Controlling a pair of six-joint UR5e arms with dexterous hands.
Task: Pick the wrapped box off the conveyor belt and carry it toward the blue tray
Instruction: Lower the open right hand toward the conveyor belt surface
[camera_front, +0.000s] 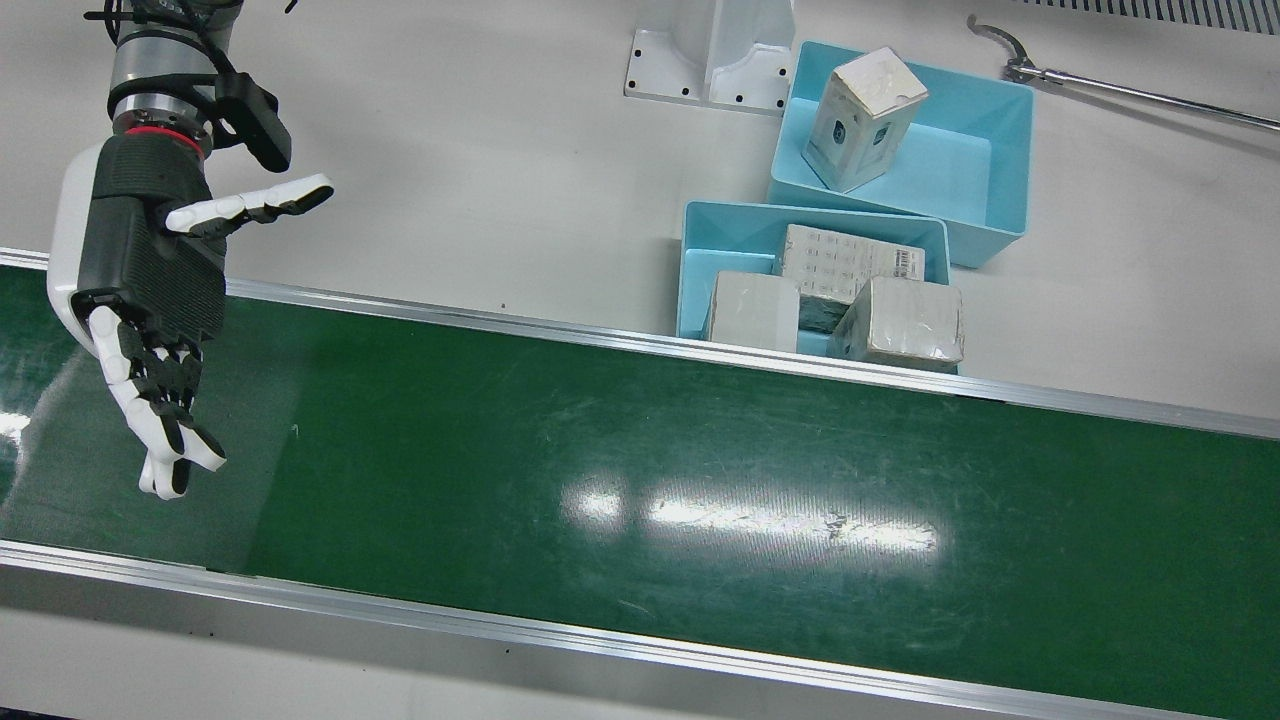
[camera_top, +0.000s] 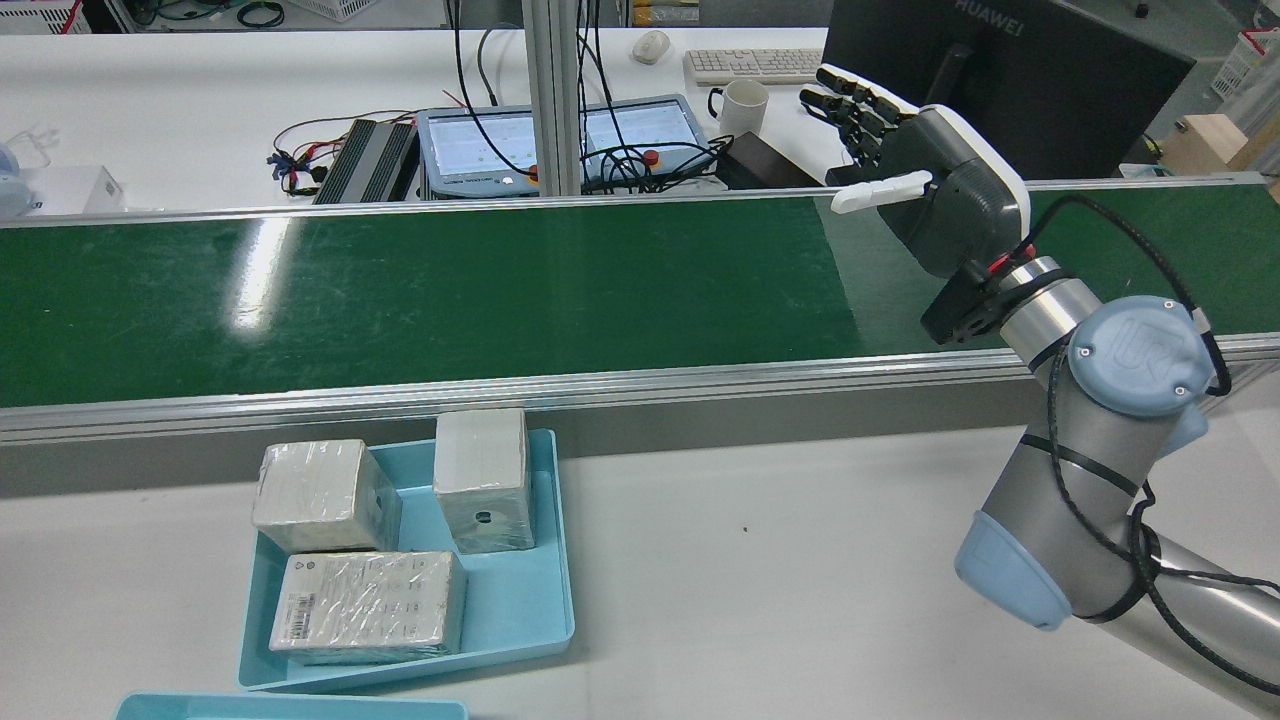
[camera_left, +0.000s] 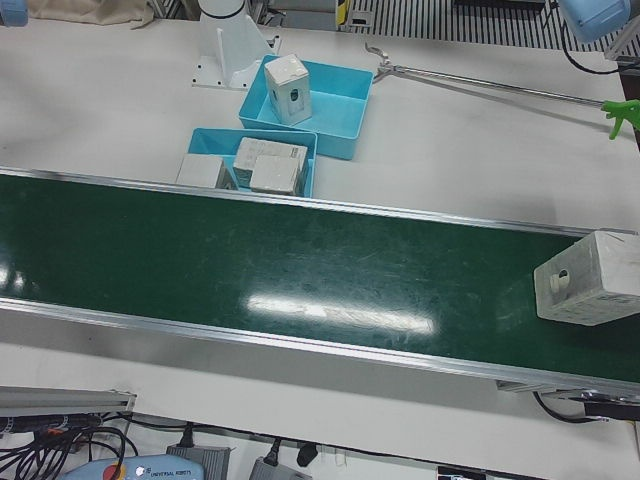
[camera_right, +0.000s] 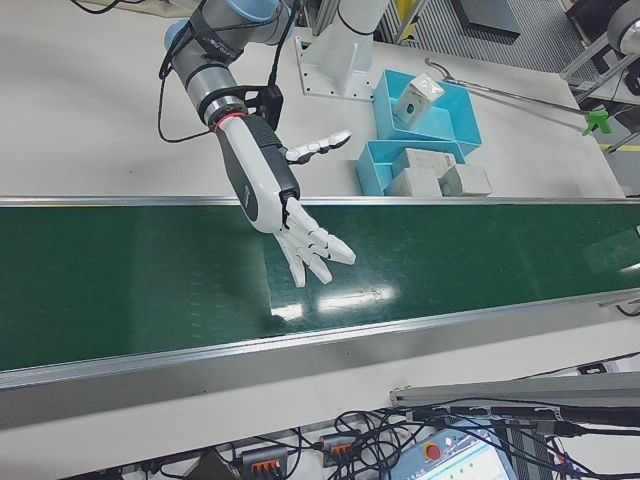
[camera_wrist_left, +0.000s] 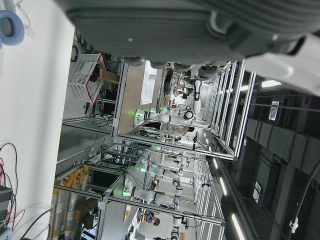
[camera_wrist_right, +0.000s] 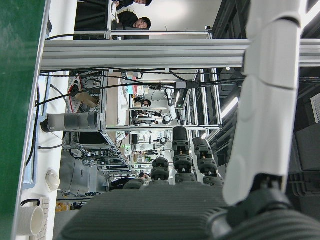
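Note:
A wrapped white box (camera_left: 590, 290) lies on the green conveyor belt (camera_left: 300, 270), at its far right end in the left-front view; no other view shows it. My right hand (camera_front: 150, 270) hovers open and empty over the other end of the belt, palm sideways and fingers spread. It also shows in the rear view (camera_top: 930, 190) and the right-front view (camera_right: 275, 195). A blue tray (camera_front: 700, 260) beside the belt holds three wrapped boxes. My left hand (camera_wrist_left: 200, 25) shows only in its own view, with nothing in it.
A second blue tray (camera_front: 1000, 150) behind the first holds one tilted box (camera_front: 862, 118). An arm pedestal (camera_front: 715, 55) stands next to it. A long metal rod (camera_front: 1130, 95) lies on the white table. A mug (camera_top: 745, 105) and a monitor (camera_top: 1000, 60) stand beyond the belt.

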